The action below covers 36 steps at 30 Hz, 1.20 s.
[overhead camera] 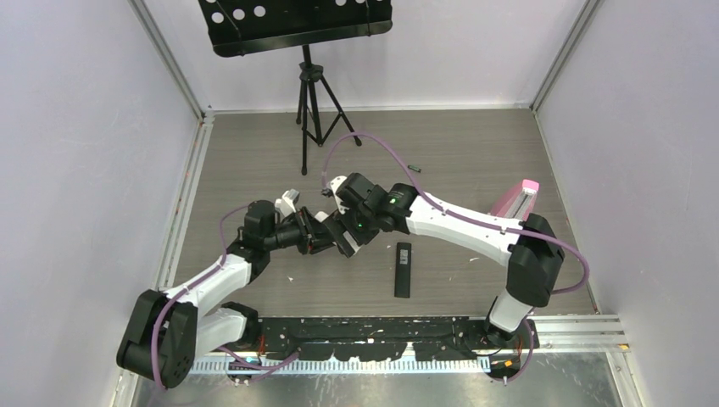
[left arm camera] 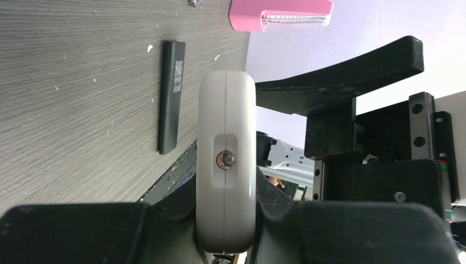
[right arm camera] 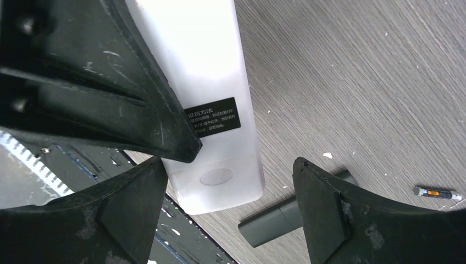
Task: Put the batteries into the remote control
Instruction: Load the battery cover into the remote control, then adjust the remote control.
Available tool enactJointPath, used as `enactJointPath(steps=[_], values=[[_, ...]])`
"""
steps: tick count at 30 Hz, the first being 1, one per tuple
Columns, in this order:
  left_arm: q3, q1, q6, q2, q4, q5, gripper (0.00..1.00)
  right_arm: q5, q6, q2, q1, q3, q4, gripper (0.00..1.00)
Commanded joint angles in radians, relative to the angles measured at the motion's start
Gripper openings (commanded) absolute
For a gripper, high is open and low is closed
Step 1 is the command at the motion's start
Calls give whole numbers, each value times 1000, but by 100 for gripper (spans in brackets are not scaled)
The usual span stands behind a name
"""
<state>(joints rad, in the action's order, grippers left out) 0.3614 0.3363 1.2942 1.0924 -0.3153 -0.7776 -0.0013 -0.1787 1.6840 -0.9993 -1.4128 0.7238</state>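
My left gripper [left arm camera: 226, 242] is shut on a white remote control [left arm camera: 226, 159], which it holds clear of the table, one end toward its camera. In the right wrist view the same remote [right arm camera: 211, 82] shows a black label on its back. My right gripper [right arm camera: 226, 212] is open. Its fingers straddle the remote's end, the left one close beside it and the right one well apart. One dark battery [right arm camera: 437, 192] with silvery ends lies on the table to the right. From above, both grippers [overhead camera: 332, 234] meet at mid-table, and a battery [overhead camera: 415, 168] lies farther back.
A slim black remote [overhead camera: 403, 269] lies flat on the wood table near the front edge, below the right gripper [right arm camera: 280, 220]. A pink box [overhead camera: 515, 200] sits by the right wall. A tripod with a black music stand [overhead camera: 309, 102] stands at the back.
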Motion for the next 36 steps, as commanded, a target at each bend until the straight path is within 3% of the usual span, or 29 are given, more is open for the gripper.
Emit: enactJointPath(steps=[1,8,12,15,18,25,31,36], values=[[25,-6,8,-31,-56,-62,0,-52,-65,-125,8,39,-115,87],[46,-6,-6,-52,-23,-49,0,-41,-253,-266,32,145,-238,87],[52,-6,11,-89,-24,-22,0,118,-528,-366,77,238,-287,85],[58,-7,32,-120,-28,11,0,200,-754,-447,109,312,-301,77],[64,-7,67,-144,-45,33,0,213,-868,-513,110,385,-380,71],[62,-6,145,-180,-68,66,0,109,-968,-535,111,488,-621,64],[54,-6,218,-194,-109,76,0,59,-1016,-488,111,490,-627,52],[63,-6,255,-212,-115,86,0,39,-1036,-495,110,529,-656,49]])
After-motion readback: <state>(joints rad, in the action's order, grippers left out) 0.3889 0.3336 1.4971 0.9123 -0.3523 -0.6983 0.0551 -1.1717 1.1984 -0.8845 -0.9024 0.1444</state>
